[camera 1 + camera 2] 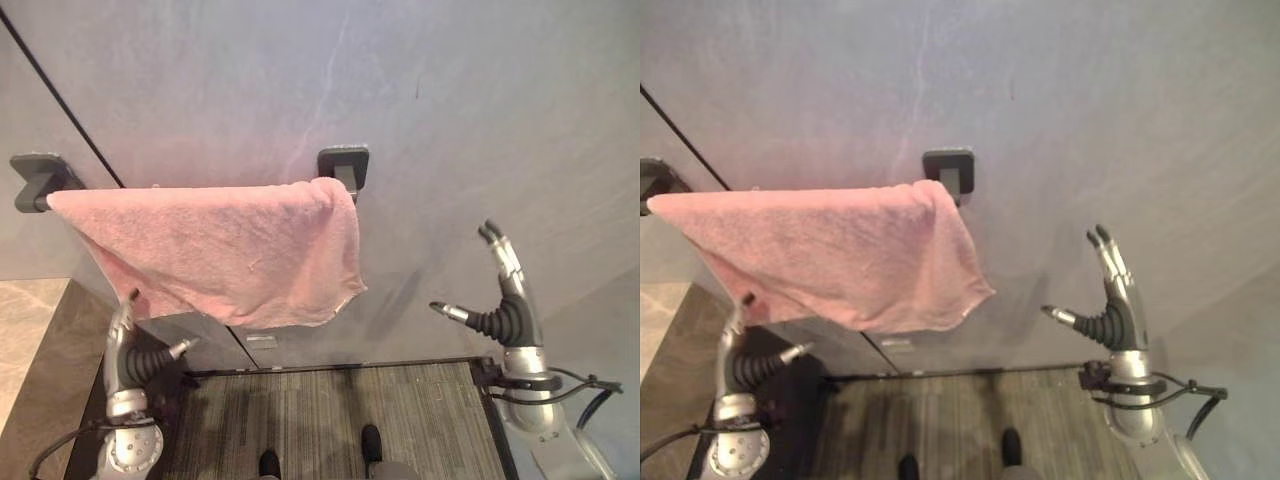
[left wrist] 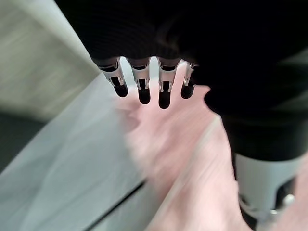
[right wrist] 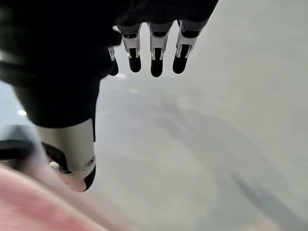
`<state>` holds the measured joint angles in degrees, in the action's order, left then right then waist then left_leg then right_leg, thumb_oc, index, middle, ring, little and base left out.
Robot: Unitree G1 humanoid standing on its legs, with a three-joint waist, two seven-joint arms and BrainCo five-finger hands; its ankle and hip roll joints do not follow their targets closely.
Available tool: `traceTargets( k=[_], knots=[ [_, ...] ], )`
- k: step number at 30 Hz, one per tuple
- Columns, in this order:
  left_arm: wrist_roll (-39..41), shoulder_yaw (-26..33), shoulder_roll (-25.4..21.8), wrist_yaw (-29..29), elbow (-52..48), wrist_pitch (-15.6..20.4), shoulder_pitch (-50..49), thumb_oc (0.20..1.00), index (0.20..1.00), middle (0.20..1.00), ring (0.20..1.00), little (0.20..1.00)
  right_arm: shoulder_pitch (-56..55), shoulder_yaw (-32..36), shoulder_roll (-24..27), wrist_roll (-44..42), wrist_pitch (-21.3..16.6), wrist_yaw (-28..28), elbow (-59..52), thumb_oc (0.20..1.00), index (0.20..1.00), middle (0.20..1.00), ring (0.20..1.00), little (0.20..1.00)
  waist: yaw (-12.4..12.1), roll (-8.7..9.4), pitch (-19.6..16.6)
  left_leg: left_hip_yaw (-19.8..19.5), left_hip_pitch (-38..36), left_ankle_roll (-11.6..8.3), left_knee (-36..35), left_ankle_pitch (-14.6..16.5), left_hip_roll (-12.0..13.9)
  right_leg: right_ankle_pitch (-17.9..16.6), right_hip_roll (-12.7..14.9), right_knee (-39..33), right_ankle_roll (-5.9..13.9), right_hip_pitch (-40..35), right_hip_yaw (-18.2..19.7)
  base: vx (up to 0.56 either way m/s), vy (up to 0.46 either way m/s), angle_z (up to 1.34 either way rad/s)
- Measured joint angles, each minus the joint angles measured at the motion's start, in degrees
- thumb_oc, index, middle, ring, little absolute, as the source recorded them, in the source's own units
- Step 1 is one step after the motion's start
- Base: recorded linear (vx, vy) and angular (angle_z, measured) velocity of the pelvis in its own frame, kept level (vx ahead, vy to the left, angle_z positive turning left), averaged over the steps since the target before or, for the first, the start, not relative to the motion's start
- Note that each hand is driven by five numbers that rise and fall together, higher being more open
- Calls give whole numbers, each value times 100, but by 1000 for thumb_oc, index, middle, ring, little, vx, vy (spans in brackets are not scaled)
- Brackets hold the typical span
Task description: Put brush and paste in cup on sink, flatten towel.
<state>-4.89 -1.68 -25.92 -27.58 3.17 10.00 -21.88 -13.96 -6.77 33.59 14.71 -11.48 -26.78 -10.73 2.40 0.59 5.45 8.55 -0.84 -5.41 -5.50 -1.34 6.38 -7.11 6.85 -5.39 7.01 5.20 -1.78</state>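
A pink towel [image 1: 215, 250] is draped over a wall rail held by two dark brackets [image 1: 344, 163], with its right part hanging lower than the left. The left hand [image 1: 128, 345] is raised just below the towel's lower left edge, fingers straight and thumb spread, nothing held. The right hand [image 1: 508, 300] is held up well to the right of the towel, before the grey wall [image 1: 480, 110], fingers extended and thumb apart, empty.

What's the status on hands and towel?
Left hand open, below the towel. Right hand open, clear of it. Towel spread on its rail, lower edge slanted.
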Motion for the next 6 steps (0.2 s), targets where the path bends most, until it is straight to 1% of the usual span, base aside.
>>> traceTargets(
  k=[2,3,5,6],
  knots=[
    [497,-241,191,299,981,-76,283,1000,1000,1000,1000,1000,298,-269,-93,-321,55,214,1100,1000,1000,1000,1000,1000,18,-2,-35,-1,-17,0,22,-1,1,7,-1,0,13,-20,-1,-24,-7,1],
    [720,-406,258,480,1345,-230,385,1000,1000,1000,1000,1000,378,-468,-214,-582,251,424,1715,1000,1000,1000,1000,1000,18,9,-40,-2,-6,-10,22,-9,1,0,0,0,24,-10,-7,-33,-13,3],
    [1090,-508,486,796,1962,-332,555,1000,1000,1000,1000,1000,665,-581,-592,-1305,464,749,2978,1000,1000,1000,1000,1000,-3,41,-47,-16,-6,-32,23,-24,8,-1,-12,4,27,-18,-17,-11,-4,2],
    [1257,-601,539,951,2177,-490,618,1000,1000,1000,1000,1000,753,-769,-679,-1635,710,946,3388,1000,1000,1000,1000,1000,-10,35,-49,-14,-5,-31,22,-24,8,2,-9,1,27,-18,-16,0,0,0]
  ],
)
